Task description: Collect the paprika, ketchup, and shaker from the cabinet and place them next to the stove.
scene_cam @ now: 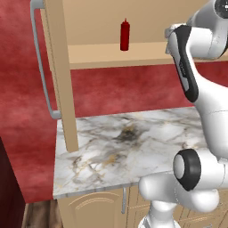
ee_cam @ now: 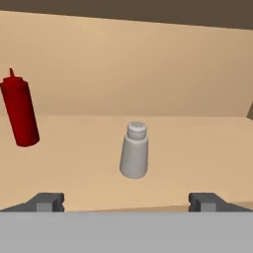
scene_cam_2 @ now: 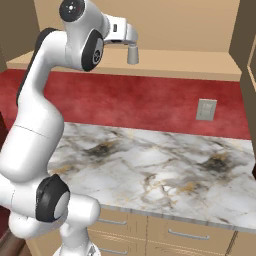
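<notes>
Reaching for the shaker point(ee_cam: 134, 157) on the cabinet point(scene_cam: 62, 89) shelf.
Gripper point(ee_cam: 126, 201) spread wide, empty, squared on it; ketchup point(ee_cam: 20, 114) stands apart toward the shelf's left. Next, probably: advance, then close.

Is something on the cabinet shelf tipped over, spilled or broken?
Nothing stands out. The ketchup and the shaker both stand upright and apart on the shelf, with no spill or damage visible.

one ketchup point(ee_cam: 19, 112), one shaker point(ee_cam: 134, 150), one cabinet point(scene_cam: 62, 80)
</notes>
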### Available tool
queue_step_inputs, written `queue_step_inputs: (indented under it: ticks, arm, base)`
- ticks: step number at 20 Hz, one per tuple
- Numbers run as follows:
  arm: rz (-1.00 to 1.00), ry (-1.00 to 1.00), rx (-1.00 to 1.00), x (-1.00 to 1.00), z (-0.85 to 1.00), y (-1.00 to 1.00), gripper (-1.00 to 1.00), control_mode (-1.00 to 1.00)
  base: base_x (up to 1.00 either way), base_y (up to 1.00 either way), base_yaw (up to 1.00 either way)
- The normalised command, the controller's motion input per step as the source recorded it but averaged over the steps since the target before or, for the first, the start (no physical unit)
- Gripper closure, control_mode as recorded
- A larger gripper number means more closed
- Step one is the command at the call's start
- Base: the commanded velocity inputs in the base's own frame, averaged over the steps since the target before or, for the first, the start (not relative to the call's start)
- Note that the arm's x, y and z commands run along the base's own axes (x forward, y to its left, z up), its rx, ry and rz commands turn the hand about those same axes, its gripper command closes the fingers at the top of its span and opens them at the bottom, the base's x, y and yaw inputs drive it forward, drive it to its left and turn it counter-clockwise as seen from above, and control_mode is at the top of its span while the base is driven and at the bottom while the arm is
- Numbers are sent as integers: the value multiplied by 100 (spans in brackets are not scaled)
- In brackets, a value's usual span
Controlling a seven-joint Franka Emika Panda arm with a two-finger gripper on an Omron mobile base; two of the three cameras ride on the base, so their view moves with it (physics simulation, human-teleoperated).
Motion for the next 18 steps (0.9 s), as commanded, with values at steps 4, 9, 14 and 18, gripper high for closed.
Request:
queue_step_inputs:
  ticks: [4, 9, 14, 18]
  arm:
    - [0, 9, 0, 41, -1, -1, -100, -100]
    - [0, 6, 0, 29, -5, -9, -100, -100]
    - [0, 5, -1, 29, -11, -5, -100, -100]
    - [-1, 5, -1, 31, -11, 0, -100, -100]
  base:
    - [0, 0, 0]
    - [0, 0, 0]
    - [0, 0, 0]
    - [0, 0, 0]
